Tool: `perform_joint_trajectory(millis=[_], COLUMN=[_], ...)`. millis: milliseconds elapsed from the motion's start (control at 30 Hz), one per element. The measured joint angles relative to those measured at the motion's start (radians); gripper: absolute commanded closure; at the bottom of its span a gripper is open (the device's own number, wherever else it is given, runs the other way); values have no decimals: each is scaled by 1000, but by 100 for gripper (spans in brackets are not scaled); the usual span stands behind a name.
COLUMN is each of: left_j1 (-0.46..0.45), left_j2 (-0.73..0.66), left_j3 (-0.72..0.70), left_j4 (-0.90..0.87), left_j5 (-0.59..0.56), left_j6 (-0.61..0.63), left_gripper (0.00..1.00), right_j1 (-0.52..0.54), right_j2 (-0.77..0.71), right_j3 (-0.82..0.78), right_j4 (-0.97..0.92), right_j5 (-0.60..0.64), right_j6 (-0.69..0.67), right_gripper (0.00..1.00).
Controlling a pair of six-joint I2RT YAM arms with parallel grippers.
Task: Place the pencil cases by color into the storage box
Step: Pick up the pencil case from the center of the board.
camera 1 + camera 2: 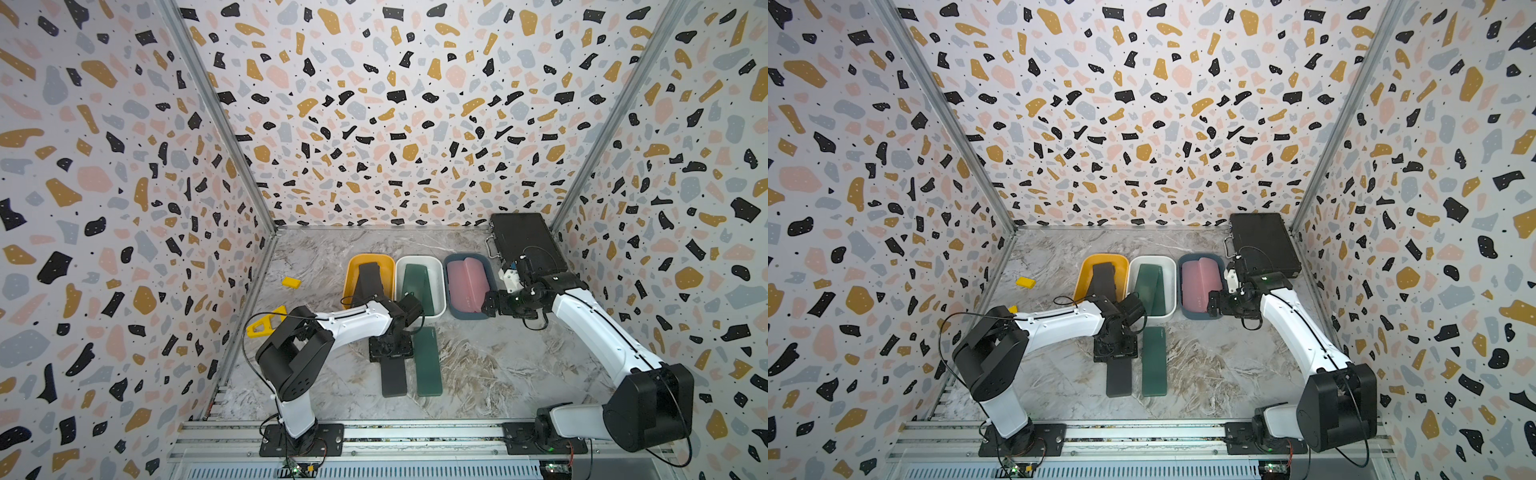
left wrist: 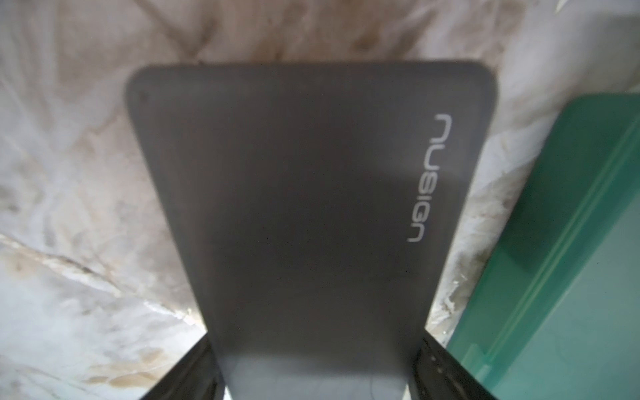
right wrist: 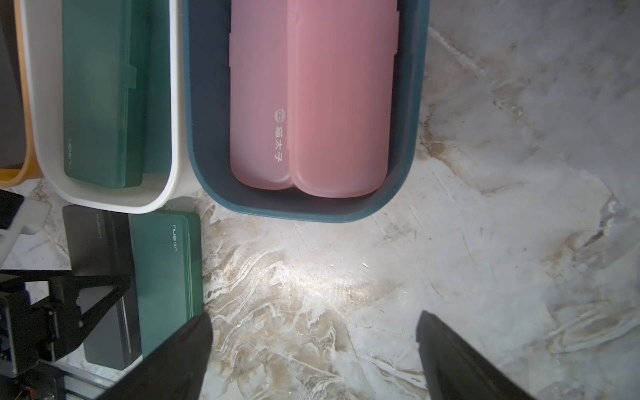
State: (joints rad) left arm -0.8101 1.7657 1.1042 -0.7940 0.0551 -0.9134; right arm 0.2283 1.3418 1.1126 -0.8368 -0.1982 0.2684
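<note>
Arms white, blk joints; thin blk cables.

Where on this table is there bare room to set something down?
Bare marble table lies between the loose dark green pencil case, the blue plastic bin and the right arm. A strip also runs behind the bins to the back wall. Crowded: before the white plastic bin, where the left gripper clamps the flat black pencil case.

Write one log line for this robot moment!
left pincer: gripping flat black pencil case on marble table | right pincer: open, empty
</note>
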Motion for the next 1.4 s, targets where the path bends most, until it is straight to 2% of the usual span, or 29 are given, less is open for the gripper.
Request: perform_joint_trajectory(millis=[267,467,1033,1400], left_j1=[-1,-3,-4,-19], left_j2=[-15,-48,-252,-369], left_j3=[-18,-54,-148,-124], left_j4=[18,29,-58,-203], left_j5=[-5,-14,-39,-71], left_j6=[-4,-13,-33,-40], left_gripper=[39,43,43,43], right_j1=[0,0,0,0], right_j2=[-30,-30,-48,-48], right_j3=[-3,-3,-3,-5], right_j4=[0,0,-8,-8], right_j5=[0,0,-5,-28], right_j6=[1,4,4,3], right_gripper=[3,3,3,3])
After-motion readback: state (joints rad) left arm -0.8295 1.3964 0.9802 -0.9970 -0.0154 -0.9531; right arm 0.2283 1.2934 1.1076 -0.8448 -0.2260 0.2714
